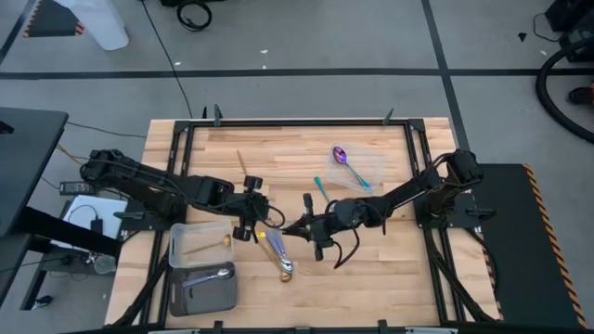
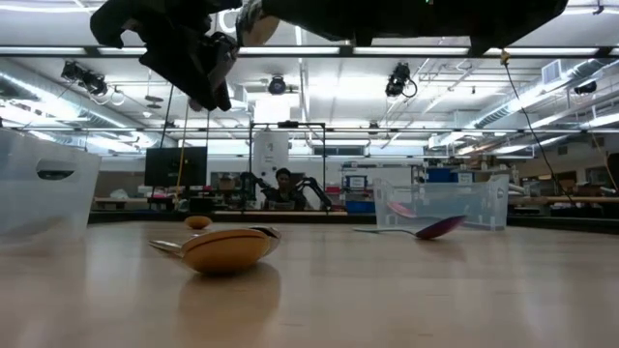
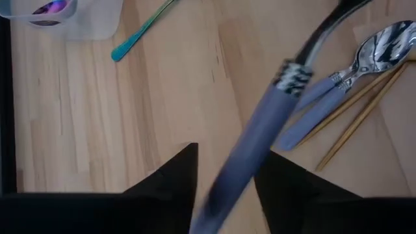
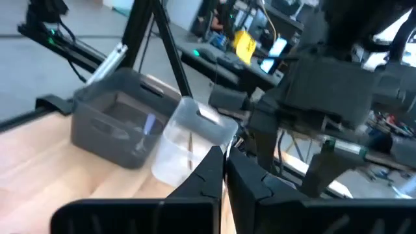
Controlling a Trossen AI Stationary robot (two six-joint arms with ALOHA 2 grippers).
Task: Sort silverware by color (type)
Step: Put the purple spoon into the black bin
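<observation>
A lavender-handled utensil [image 3: 250, 149] hangs in the air between my two grippers, above the table's middle. My left gripper [image 3: 234, 156] is open, one finger on each side of the lavender handle; whether a finger touches it, I cannot tell. My right gripper [image 1: 297, 227] faces the left one and is shut on the utensil. On the table below lie a lavender-handled spoon [image 3: 354, 75] and gold pieces [image 3: 354, 114]. A teal-handled piece [image 1: 321, 186] lies farther back. My right gripper is shut on the utensil's dark metal end, which runs out of the left wrist view at its top [image 3: 338, 16]. Its own shut fingers [image 4: 208, 175] hide the place of contact. The fingers lie about level, and the utensil is lifted clear of the table.
A clear container [image 1: 200, 243] holding a gold spoon and a grey container [image 1: 204, 286] holding a silver spoon stand at the near left. Another clear container [image 1: 367, 165] with a purple spoon stands at the far right. A gold spoon [image 2: 227, 249] lies in front of the low camera.
</observation>
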